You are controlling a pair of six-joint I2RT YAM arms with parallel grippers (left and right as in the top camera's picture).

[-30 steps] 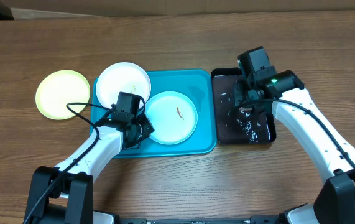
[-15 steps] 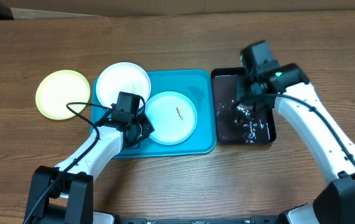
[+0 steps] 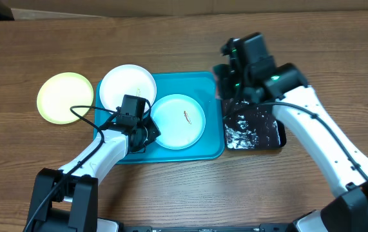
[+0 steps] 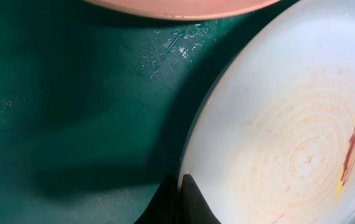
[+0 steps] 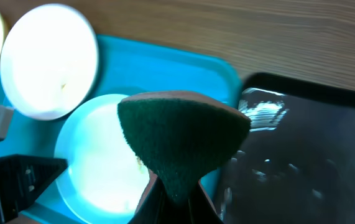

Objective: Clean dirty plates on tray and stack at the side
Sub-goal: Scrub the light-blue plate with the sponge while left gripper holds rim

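Scrubbing step at hand: the left gripper (image 4: 180, 198), its arm stretching low over the turquoise tray (image 3: 209, 82), is pinching the left rim of the smeared pale blue plate (image 3: 171, 125) lying inside. Farther back, the right gripper (image 5: 176, 194) is clamping a green sponge (image 5: 180, 134), hovering where the turquoise tray meets the black tray (image 3: 254, 132). Next it likely must swing left and press onto the smear (image 3: 186, 116).

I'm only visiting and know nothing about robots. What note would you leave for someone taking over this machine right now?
Left end effector: shut on the pale blue plate rim, in the turquoise tray.
Right end effector: shut on a green sponge, near the tray's right edge.
White plate: tray's far-left corner.
Lime green plate: on the table, left.
Done: nothing stacked.
Left: wipe brown smear, stack.
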